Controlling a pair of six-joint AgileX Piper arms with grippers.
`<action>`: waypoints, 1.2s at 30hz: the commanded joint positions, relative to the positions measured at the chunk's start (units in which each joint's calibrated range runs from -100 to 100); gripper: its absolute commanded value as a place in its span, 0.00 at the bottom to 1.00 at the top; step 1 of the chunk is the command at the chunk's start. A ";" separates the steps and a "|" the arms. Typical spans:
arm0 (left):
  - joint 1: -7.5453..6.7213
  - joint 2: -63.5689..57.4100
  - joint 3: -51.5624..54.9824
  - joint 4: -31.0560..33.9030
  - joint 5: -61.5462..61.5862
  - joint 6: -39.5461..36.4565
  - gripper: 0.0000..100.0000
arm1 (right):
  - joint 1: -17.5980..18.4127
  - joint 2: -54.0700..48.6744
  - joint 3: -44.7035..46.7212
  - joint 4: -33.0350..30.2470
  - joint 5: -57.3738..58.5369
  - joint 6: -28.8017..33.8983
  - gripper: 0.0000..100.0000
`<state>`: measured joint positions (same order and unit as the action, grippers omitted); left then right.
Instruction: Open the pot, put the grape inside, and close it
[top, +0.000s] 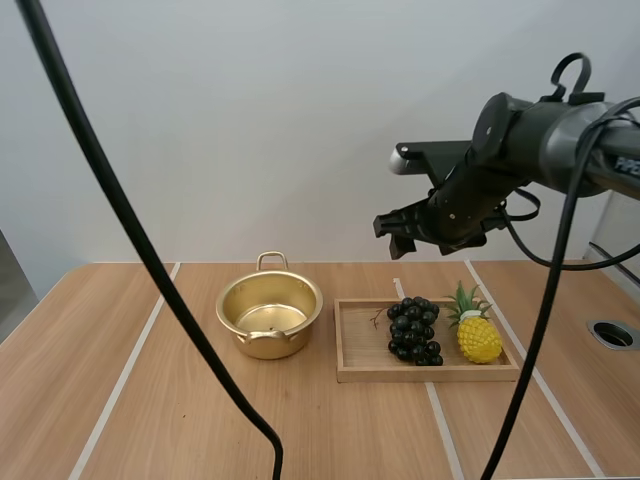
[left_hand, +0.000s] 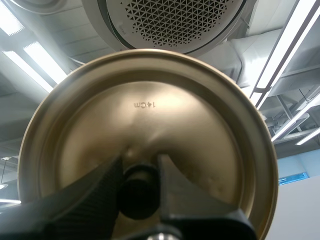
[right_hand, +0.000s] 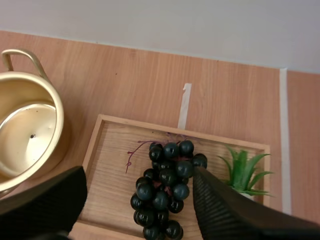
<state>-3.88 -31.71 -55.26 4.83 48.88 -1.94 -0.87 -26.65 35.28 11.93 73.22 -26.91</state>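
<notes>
The gold pot (top: 269, 315) stands open and empty on the table, left of the wooden tray (top: 355, 345); its rim (right_hand: 30, 135) also shows in the right wrist view. A dark bunch of grapes (top: 414, 329) lies in the tray (right_hand: 107, 165) beside a toy pineapple (top: 477, 332). My right gripper (top: 398, 228) hangs open high above the tray, its fingers (right_hand: 225, 210) spread to either side of the grapes (right_hand: 165, 192) far below. My left gripper (left_hand: 140, 192) is shut on the black knob (left_hand: 139, 197) of the gold lid (left_hand: 150, 130), held up with its top toward the camera.
The toy pineapple's green leaves (right_hand: 242, 170) show at the tray's right end. White tape lines (top: 125, 370) cross the wooden tabletop. A round metal grommet (top: 612, 334) sits near the table's right edge. Bare table lies in front of the pot and tray.
</notes>
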 joint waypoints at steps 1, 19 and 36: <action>0.04 -0.10 -0.44 0.62 -1.76 -0.57 0.00 | 0.09 3.48 -0.29 1.68 1.92 -0.32 1.00; 0.04 -0.10 -0.44 0.62 -1.76 -0.57 0.00 | -1.97 16.02 -0.15 1.79 1.55 0.64 1.00; 0.04 -0.10 -0.42 0.62 -1.22 -0.57 0.00 | -1.97 19.73 -0.15 0.58 -2.78 0.48 1.00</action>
<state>-3.88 -31.71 -55.26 4.83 48.88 -2.02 -2.64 -7.13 35.28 12.97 71.14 -26.28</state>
